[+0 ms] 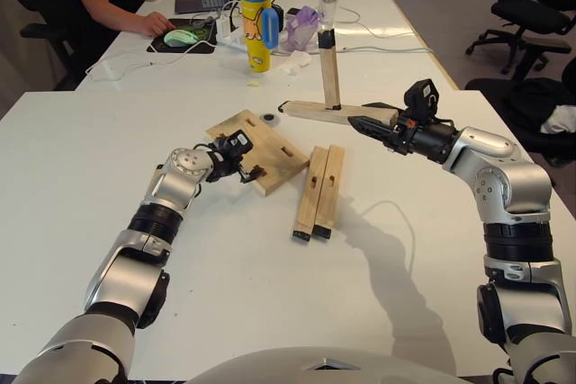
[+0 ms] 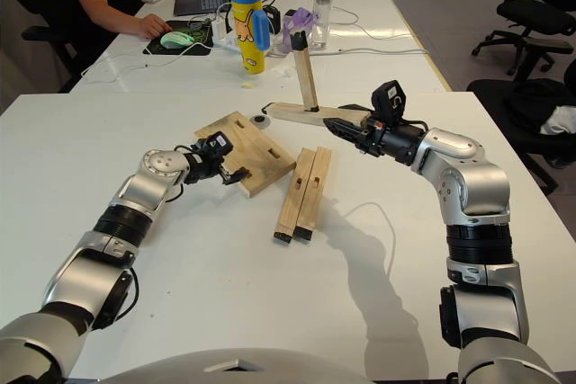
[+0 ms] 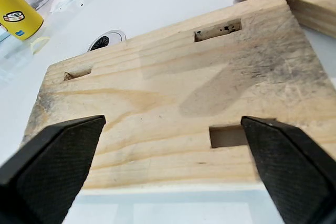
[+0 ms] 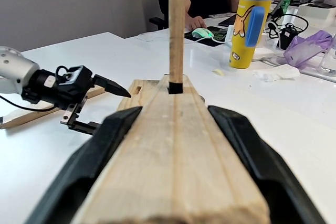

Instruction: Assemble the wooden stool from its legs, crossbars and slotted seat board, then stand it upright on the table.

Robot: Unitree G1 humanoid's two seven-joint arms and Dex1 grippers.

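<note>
Nearest, just below the middle of the left eye frame, two loose wooden bars (image 1: 318,192) lay side by side and touching on the white table (image 1: 72,177), with their dark-capped ends toward the bottom edge. Left of them and a little higher, the slotted seat board (image 1: 261,150) lay flat, set at a slant. The left gripper (image 1: 245,164) was at its lower left edge. Its jaws were apart, and the black fingers (image 3: 52,166) reached over the board's face without closing on it. Three rectangular slots showed in the wood.

Higher and right of centre, the right gripper (image 1: 367,125) was clamped on one end of a flat wooden bar (image 1: 324,112) that ran toward the left. An upright post (image 1: 329,74) stood in a slot in that bar. Whether the bar's free end touched the table could not be told. A small round grommet (image 1: 266,118) sat between board and bar.

Along the top of the frame, on a second table, stood a yellow cup (image 1: 256,29) and a clear bottle (image 1: 329,6).
</note>
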